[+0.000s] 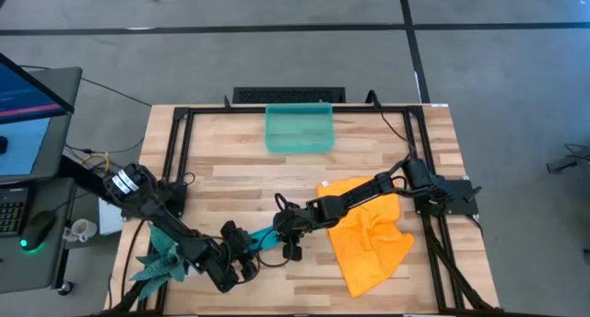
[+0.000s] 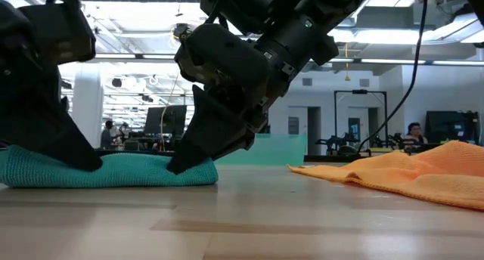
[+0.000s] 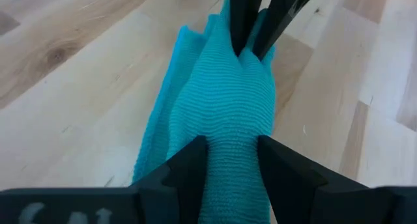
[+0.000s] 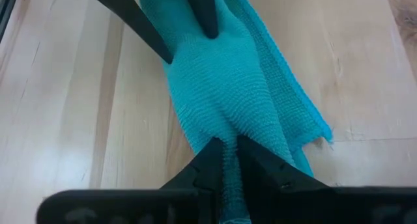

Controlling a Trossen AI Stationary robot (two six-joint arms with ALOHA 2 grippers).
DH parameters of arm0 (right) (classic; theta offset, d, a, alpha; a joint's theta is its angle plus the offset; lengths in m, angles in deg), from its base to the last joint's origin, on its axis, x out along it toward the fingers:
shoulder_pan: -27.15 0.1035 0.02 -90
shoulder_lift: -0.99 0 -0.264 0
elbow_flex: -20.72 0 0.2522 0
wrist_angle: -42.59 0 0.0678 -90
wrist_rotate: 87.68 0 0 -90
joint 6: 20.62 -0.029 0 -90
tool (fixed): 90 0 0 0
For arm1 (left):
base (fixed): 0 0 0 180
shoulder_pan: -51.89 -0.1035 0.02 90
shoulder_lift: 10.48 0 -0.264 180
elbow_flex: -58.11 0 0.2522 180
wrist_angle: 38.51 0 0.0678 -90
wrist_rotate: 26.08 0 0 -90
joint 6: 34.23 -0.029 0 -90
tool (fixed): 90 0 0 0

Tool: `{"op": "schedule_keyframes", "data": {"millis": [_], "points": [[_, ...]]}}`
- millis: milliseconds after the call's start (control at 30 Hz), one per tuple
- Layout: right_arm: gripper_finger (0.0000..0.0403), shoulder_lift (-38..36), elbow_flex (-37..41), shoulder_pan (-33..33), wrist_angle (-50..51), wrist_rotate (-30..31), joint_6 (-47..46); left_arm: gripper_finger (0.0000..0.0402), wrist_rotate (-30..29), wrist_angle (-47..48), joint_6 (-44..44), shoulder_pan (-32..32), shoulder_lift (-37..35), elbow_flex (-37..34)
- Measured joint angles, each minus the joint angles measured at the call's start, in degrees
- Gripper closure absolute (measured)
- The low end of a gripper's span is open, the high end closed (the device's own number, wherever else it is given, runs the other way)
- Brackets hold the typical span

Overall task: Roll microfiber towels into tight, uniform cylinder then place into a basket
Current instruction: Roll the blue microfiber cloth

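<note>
While pinched at both ends, teal-blue towel (image 3: 228, 113) between left hand (image 3: 231, 155) and right hand (image 4: 228, 152).

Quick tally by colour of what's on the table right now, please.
Teal: 3 – rolled teal-blue microfiber towel held in both pincers, translucent teal-green plastic basket, crumpled teal microfiber towel
Orange: 1 – crumpled bright orange microfiber towel
Total: 4
</note>
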Motion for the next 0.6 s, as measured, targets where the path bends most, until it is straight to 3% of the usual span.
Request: {"op": "schedule_keyframes", "data": {"millis": [267, 433, 600], "points": [[0.0326, 0.0, 0.0, 0.0, -0.4, -0.1, -2.7, 0.0264, 1.1, 1.1, 1.5, 0.0, 0.2, 0.0], [0.0294, 0.0, -0.7, 0.0, 0.4, -0.4, -2.8, 0.0264, 1.9, 2.0, 1.5, 0.0, 0.2, 0.0], [0.0258, -1.8, -1.2, -0.5, 1.2, -5.3, -2.2, 0.0264, 2.1, 2.2, 1.4, 0.0, 0.3, 0.0]]}}
